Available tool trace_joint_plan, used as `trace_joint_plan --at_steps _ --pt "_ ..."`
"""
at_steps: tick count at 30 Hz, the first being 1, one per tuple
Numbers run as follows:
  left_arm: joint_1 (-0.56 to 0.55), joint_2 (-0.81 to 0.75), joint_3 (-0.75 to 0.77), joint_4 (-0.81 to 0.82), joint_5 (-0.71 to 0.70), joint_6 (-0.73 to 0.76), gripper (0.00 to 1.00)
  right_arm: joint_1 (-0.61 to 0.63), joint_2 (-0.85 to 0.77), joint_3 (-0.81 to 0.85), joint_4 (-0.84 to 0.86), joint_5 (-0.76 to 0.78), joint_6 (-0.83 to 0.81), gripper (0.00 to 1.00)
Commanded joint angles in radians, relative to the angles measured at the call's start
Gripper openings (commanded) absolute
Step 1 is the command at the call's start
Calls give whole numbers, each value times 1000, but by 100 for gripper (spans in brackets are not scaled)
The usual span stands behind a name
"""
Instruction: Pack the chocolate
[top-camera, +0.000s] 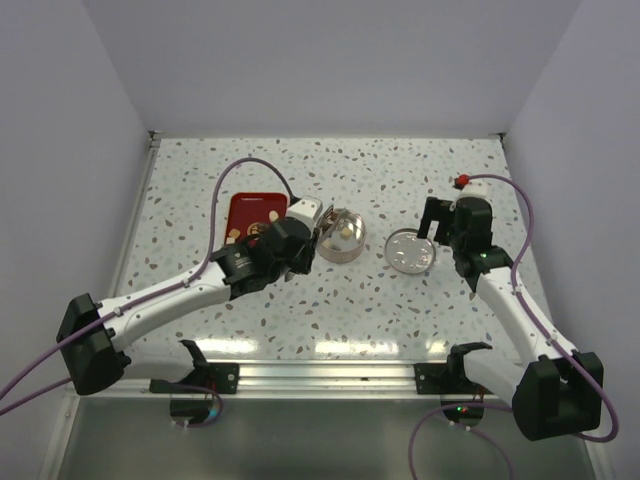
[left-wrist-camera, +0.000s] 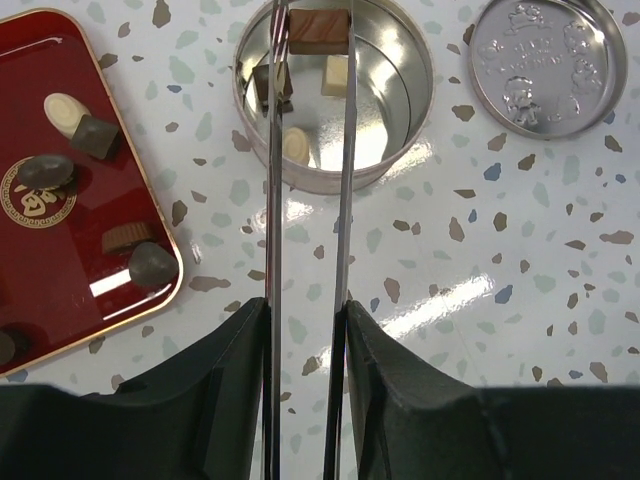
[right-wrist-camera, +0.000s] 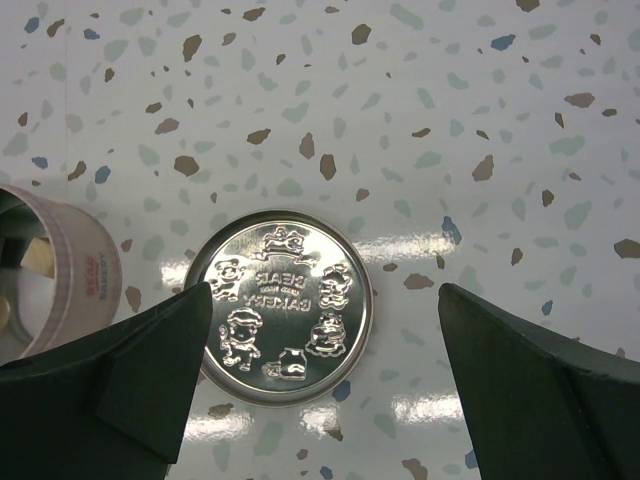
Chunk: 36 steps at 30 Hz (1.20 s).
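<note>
My left gripper (left-wrist-camera: 316, 10) has long thin metal blades, and they are opening to let go of a brown cube of chocolate (left-wrist-camera: 318, 32) over the open round silver tin (left-wrist-camera: 400, 150). Inside the tin lie a dark piece (left-wrist-camera: 268, 85), a cream cube (left-wrist-camera: 335, 75) and a cream round one (left-wrist-camera: 297, 145). Several more pieces rest on the red tray (left-wrist-camera: 60, 290), among them a cream oval (left-wrist-camera: 65, 112) and a dark cube (left-wrist-camera: 95, 135). From above, the left gripper (top-camera: 325, 232) reaches over the tin (top-camera: 343, 237). My right gripper (right-wrist-camera: 325, 290) is open, above the tin's lid (right-wrist-camera: 285, 305).
The embossed silver lid (top-camera: 411, 250) lies flat to the right of the tin, with the right gripper (top-camera: 432, 228) over it. The red tray (top-camera: 252, 212) sits left of the tin. White walls close the speckled table (top-camera: 400, 180) on three sides.
</note>
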Motion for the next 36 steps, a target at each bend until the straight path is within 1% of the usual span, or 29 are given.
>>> trace_joint_plan --at_steps 1,6,14,16,19,23,24,26,29,30,31,33,36 --pt "-14 5 45 65 -9 17 41 1 3 41 -5 -3 0 99" --pt "-17 11 48 66 -12 17 41 3 6 41 -5 -5 -1 99" --pt "-17 16 51 63 -15 20 45 1 9 42 -8 -5 -1 99" --pt "-17 16 49 60 -18 18 44 3 9 42 -7 -3 -1 99" --pt "-19 5 51 33 -66 6 43 1 9 42 -8 -2 -1 99" --pt "-14 -27 54 -27 -167 -3 43 1 7 41 -8 -3 -1 99" --pt "-3 -36 52 -47 -194 -3 43 1 7 42 -10 -2 -1 99" --pt "24 -70 40 -60 -199 -3 43 1 6 42 -8 -6 -1 99" --pt "124 -124 -14 -61 -172 4 43 1 6 41 -8 -10 0 99" --pt "189 -145 -33 -55 -137 15 43 1 6 41 -10 -8 0 99" --pt "217 -155 -72 -52 -129 21 43 1 4 41 -10 -8 0 99" --pt "268 -167 -101 -59 -124 33 43 1 4 41 -11 -8 -1 99" --pt "296 -152 -126 -93 -107 40 44 1 3 41 -11 -8 0 99"
